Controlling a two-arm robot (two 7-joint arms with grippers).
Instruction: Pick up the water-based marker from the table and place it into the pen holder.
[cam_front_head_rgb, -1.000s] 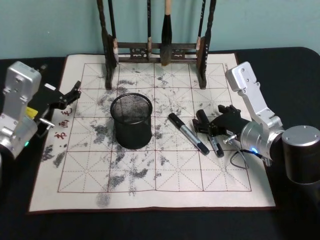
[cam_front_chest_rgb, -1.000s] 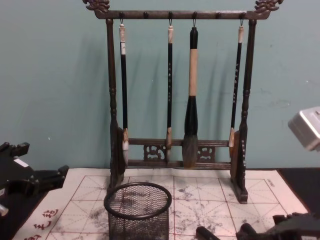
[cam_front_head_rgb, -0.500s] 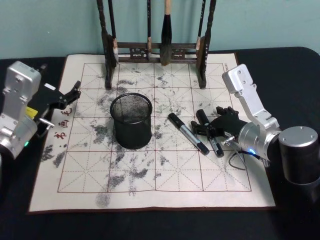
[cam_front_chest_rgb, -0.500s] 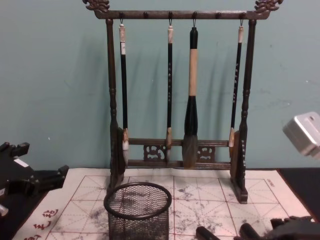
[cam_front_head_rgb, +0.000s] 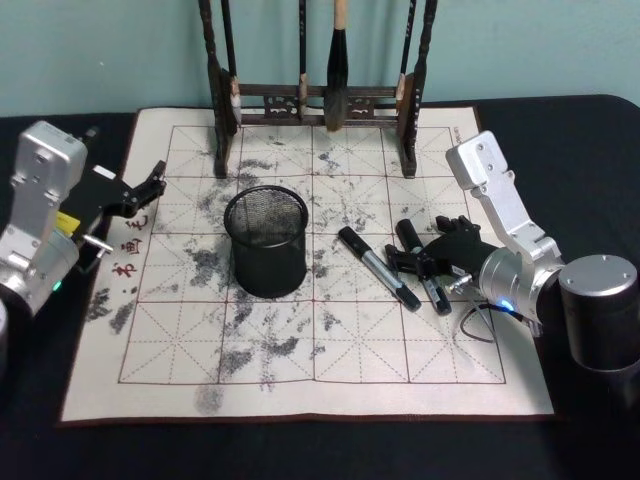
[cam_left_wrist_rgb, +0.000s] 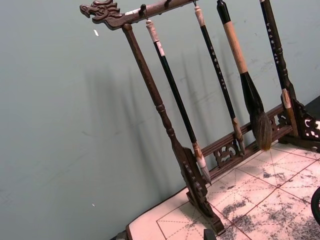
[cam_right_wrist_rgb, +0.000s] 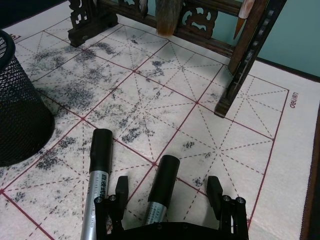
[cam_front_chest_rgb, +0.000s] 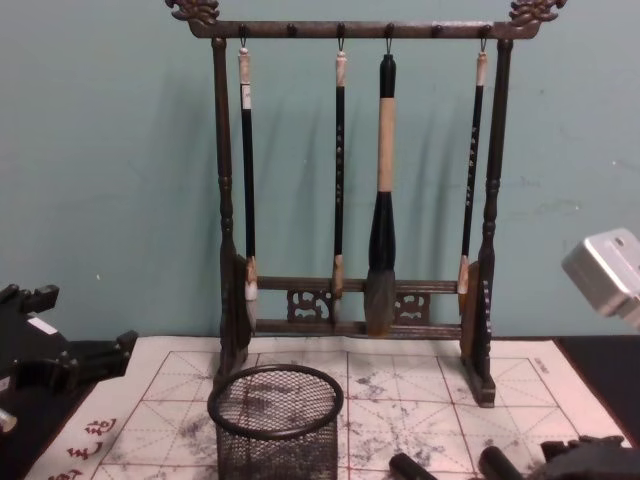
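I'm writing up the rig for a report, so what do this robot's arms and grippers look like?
Both arms are silver-grey metal with boxy wrist housings and rounded joints. The left gripper and right gripper are matte black. The left arm carries a yellow label; the right arm has a small blue light and a thin black cable looping beside it.

Black wire-mesh pen holder (cam_front_head_rgb: 266, 240), carved wooden rack (cam_front_chest_rgb: 345, 180)

The right gripper (cam_right_wrist_rgb: 167, 192) has edged slightly forward and lower, reaching farther along the right marker (cam_right_wrist_rgb: 163, 175) that lies between its open jaws
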